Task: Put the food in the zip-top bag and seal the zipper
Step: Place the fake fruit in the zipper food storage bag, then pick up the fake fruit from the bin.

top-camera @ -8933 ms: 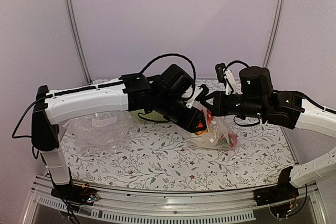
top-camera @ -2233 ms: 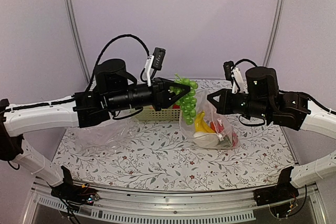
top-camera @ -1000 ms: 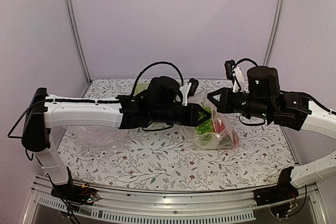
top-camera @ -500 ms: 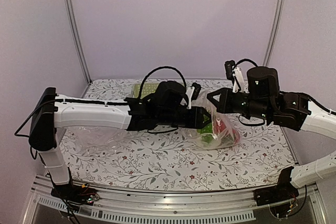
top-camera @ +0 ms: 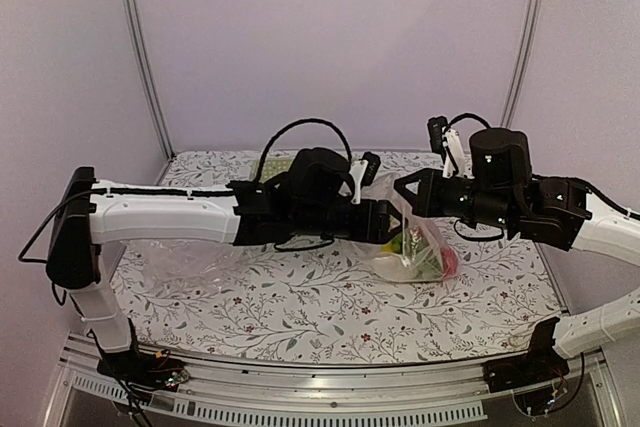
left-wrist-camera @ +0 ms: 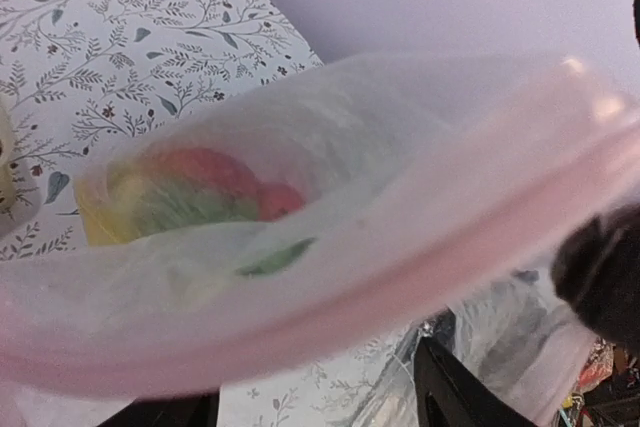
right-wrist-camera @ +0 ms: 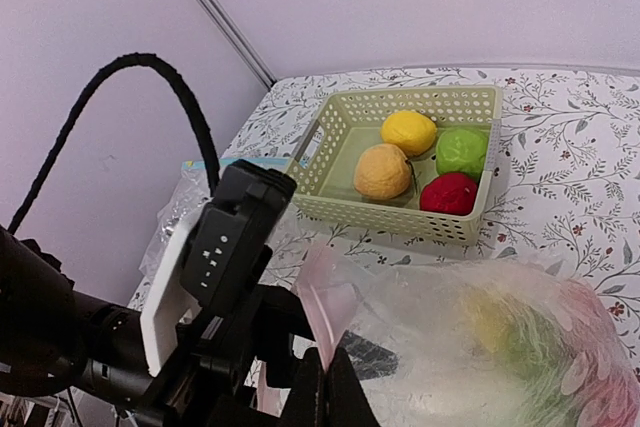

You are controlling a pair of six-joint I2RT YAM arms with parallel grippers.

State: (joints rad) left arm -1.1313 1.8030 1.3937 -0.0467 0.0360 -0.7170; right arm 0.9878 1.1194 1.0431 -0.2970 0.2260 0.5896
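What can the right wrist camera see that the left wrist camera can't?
Only right wrist: a basket holding a yellow fruit, orange fruit, green fruit and red fruit, plus the other arm's camera. Only left wrist: the pink strip close up, stretching right across. Both: the clear bag with blurry food inside, and the flowery table.

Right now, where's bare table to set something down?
Free: the near table strip in front of the spare bag and zip-top bag; also right of it. Crowded back centre: basket, left end effector, right end effector.
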